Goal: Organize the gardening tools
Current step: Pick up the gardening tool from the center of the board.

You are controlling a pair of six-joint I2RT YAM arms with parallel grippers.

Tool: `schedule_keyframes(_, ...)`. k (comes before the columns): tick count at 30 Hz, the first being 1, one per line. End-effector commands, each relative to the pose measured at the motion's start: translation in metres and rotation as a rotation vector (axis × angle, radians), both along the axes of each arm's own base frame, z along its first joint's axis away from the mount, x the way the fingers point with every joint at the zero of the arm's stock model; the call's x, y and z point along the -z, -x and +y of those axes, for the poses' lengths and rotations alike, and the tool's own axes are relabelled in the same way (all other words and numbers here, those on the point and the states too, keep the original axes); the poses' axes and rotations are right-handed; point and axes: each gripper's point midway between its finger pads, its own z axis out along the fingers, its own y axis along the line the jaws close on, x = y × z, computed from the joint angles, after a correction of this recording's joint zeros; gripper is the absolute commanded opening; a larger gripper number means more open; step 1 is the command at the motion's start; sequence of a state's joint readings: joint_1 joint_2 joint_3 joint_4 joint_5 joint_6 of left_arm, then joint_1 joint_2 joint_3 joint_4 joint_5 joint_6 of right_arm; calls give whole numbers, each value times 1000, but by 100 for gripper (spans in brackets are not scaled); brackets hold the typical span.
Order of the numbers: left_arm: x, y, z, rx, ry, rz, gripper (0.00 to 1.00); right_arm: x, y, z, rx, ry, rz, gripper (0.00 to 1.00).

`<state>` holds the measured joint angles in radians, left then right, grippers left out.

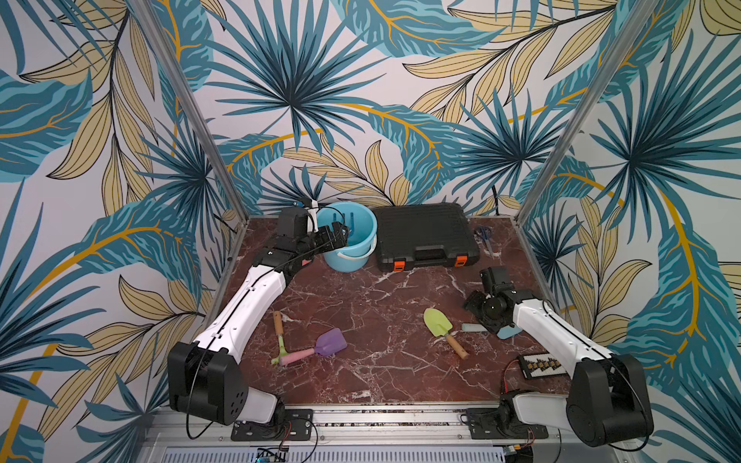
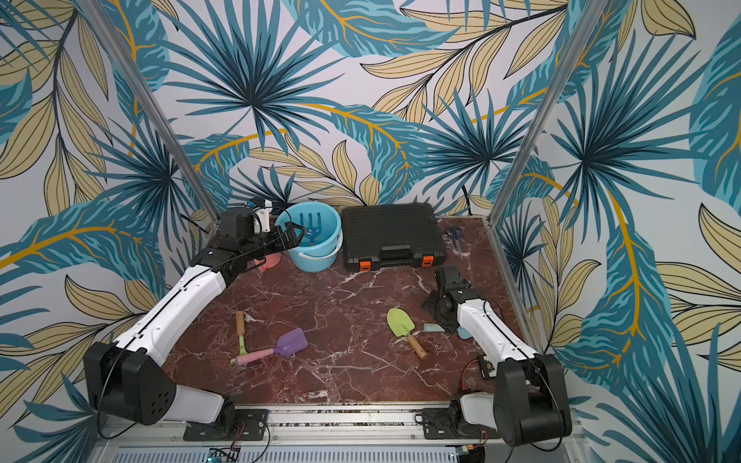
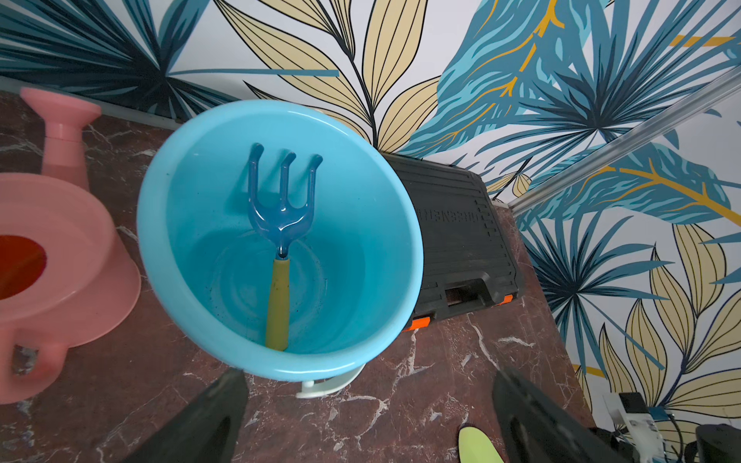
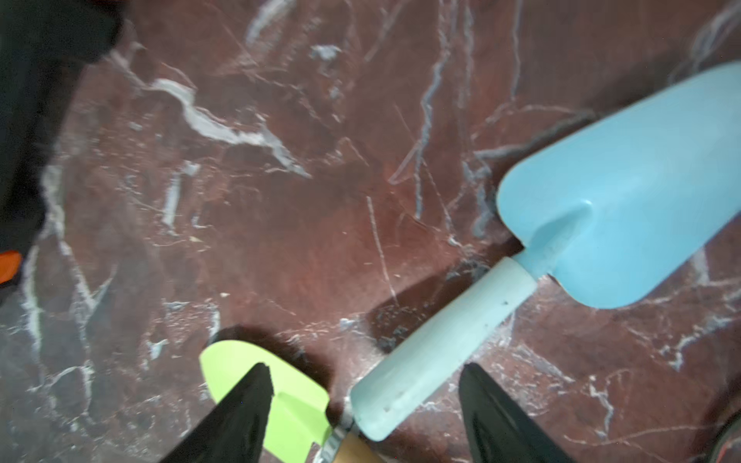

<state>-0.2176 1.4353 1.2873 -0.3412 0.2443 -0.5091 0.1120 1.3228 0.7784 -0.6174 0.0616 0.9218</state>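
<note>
Lying nearest the table's (image 1: 361,381) front edge, toward its left corner, the green wooden-handled hoe (image 1: 280,340) and the purple scoop (image 1: 331,342) cross where the scoop's pink handle ends. Both look unsorted. Right of centre lies the lime trowel (image 1: 437,322). Beside it, near the right edge, is the pale blue trowel (image 4: 501,296).

The right gripper (image 4: 365,373) hangs low over this trowel, its fingers (image 4: 248,401) apart on either side of the handle. That looks like a line-up for a grasp by the handle.

Near the far left corner the blue bucket (image 3: 361,224) seems to be the collecting place, since the blue fork-rake (image 3: 282,208) stands in it, tines up. The left gripper (image 3: 369,417) hovers at the bucket's near rim, empty, with its fingers (image 3: 208,421) wide apart. The pink watering can (image 3: 60,260) sits just beside the bucket.

Along the far edge lies the black case (image 1: 425,232), with the scissors (image 1: 484,234) toward the far right corner. The case lid carries embossed lettering, but it is too blurred to read.
</note>
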Motion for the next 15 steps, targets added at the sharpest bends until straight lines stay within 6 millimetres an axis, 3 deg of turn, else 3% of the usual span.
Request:
schedule_keyframes(1,-3,-3,9,-41,-15,-17,100,25,20,-5,119,-6,90,71)
schedule_keyframes(7,-1,0,24,-110,-56,2,100,42,17,0,169,-45,114,58)
schedule_keyframes(11,7,4,49,-231,-98,51,100,36,18,-3,169,-29,100,33)
schedule_keyframes(15,7,6,62,-290,-90,36,100,20,14,-10,150,16,71,12)
